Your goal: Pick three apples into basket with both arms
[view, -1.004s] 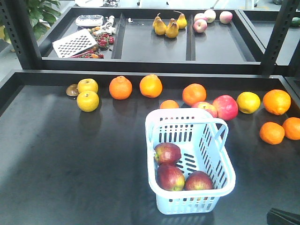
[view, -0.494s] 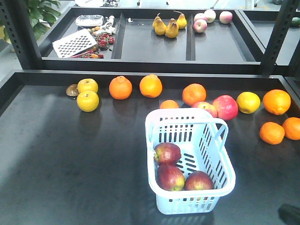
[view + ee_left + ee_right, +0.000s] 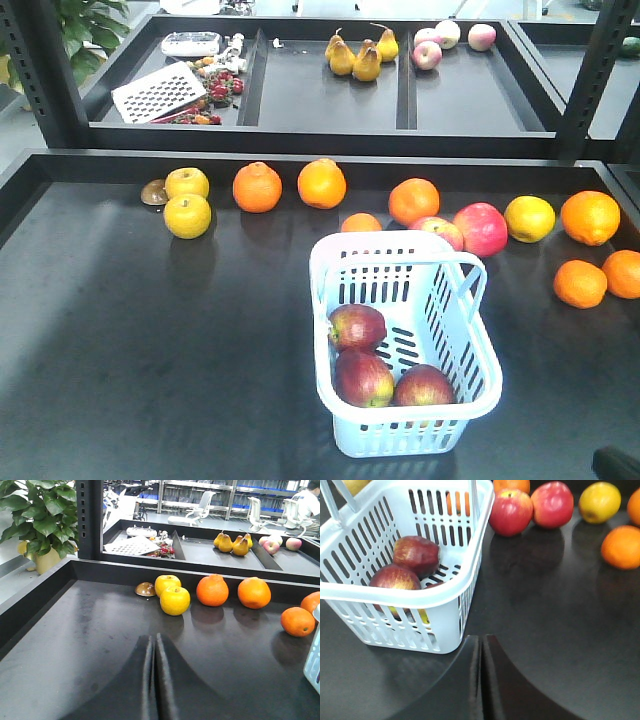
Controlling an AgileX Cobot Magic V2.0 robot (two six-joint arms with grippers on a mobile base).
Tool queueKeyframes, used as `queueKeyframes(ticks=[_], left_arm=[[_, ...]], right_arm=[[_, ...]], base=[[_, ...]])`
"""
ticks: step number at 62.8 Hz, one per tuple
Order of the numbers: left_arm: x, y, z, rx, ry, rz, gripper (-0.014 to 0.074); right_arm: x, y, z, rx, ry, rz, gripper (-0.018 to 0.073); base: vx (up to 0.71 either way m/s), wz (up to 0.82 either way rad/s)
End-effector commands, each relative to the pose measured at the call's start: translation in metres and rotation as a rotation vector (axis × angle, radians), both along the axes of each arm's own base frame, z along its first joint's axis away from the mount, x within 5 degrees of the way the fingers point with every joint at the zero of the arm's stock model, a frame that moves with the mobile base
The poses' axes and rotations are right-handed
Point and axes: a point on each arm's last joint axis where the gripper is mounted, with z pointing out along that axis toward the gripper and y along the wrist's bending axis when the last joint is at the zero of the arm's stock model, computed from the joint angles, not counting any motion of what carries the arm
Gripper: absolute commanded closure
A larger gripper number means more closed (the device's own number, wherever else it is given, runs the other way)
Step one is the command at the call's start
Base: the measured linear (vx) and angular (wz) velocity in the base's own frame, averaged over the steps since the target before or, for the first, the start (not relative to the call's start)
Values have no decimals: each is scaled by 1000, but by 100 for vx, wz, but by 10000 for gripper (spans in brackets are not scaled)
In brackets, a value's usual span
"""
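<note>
Three dark red apples (image 3: 380, 362) lay together inside the pale blue basket (image 3: 480, 400), which stood on the dark counter (image 3: 150, 330). The left end effector (image 3: 153, 645) hung clenched and empty over bare counter, well apart from the basket. The right end effector (image 3: 481, 645) was also clenched and empty, just beside the basket's near corner.

Oranges (image 3: 258, 187), yellow fruit (image 3: 188, 215) and two pink-red apples (image 3: 481, 229) line the dark worktop (image 3: 150, 330); pears (image 3: 355, 55) sit behind.
</note>
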Motion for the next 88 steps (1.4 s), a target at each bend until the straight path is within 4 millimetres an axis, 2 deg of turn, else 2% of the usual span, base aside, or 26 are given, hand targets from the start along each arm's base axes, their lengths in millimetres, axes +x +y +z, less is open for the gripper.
queueKeyframes(ticks=[1, 13, 30, 53, 88], left_arm=[[-1, 0, 5, -5, -78, 4, 603], [0, 0, 5, -6, -77, 4, 603], [0, 0, 5, -6, -77, 4, 603], [0, 0, 5, -6, -77, 4, 603], [0, 0, 5, -6, -77, 4, 603]], right_arm=[[4, 0, 2, 77, -111, -34, 564], [3, -7, 6, 93, -191, -133, 564], [-14, -16, 25, 105, -480, -239, 564], [-13, -16, 25, 29, -490, -228, 564], [-13, -16, 24, 29, -478, -231, 564]], base=[[0, 0], [0, 0], [0, 0], [0, 0], [0, 0]])
